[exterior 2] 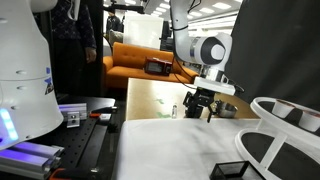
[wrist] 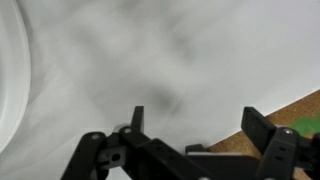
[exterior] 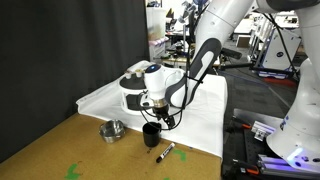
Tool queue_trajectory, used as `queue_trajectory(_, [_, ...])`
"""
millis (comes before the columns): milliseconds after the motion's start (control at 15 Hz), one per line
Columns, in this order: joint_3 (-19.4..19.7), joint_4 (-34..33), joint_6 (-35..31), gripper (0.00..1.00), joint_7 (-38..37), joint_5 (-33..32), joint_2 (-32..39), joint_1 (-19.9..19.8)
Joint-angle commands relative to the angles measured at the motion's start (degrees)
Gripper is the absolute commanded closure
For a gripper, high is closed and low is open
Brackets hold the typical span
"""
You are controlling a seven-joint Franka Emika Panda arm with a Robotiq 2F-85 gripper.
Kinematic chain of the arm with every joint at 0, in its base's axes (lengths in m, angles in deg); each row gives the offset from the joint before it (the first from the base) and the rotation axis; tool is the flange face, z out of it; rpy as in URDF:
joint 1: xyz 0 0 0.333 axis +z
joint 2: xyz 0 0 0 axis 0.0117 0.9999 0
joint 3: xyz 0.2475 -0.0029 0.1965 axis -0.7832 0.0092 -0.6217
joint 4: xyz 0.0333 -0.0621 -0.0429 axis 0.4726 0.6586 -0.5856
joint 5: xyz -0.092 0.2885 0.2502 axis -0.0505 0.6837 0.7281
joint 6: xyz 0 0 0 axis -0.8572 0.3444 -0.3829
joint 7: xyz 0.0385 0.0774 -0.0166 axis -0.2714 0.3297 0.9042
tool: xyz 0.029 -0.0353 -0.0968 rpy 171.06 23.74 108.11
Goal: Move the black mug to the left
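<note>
The gripper (exterior: 156, 113) hangs over the front edge of the white cloth (exterior: 200, 115), wrist pointing down. In the wrist view its two black fingers (wrist: 136, 120) stand spread apart, with only bare cloth (wrist: 170, 60) showing in the gap; it grips nothing.

The black mug (exterior: 152, 133) stands upright at that same front edge of the cloth, just below the gripper and apart from it, where the fabric meets the wooden table (exterior: 55, 150). The wrist view does not show it.

Off the cloth, just beside its front corner, sits a small silver bowl (exterior: 112, 130) on the wood. A dark marker (exterior: 165, 152) lies on the table just in front of the cloth, near the mug. At the back of the cloth, behind the gripper, rests the big round white two-tier stand with black shelves; its pale rim (wrist: 10, 70) curves along the edge of the wrist view.

In an exterior view the gripper (exterior 2: 200, 107) hangs over the cloth's far end (exterior 2: 170, 150); whether the dark shape beneath it is the mug I cannot tell.
</note>
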Motion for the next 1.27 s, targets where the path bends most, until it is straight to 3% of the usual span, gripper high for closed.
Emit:
queue_trajectory(0, [0.44, 4.89, 4.08, 0.00, -4.21, 0.84, -6.46, -0.94])
queue_trajectory(200, [0.07, 8.74, 8.23, 0.00, -4.35, 4.25, -12.75, -3.50])
queue_trajectory(600, [1.34, 13.24, 14.18, 0.00, -4.70, 21.97, -22.42, -7.47])
queue_trajectory(933, [4.68, 19.07, 10.13, 0.00, -9.03, 31.13, -30.22, -7.77])
queue_trajectory(1200, [6.00, 24.81, 3.13, 0.00, -15.22, 34.86, -35.99, -6.50])
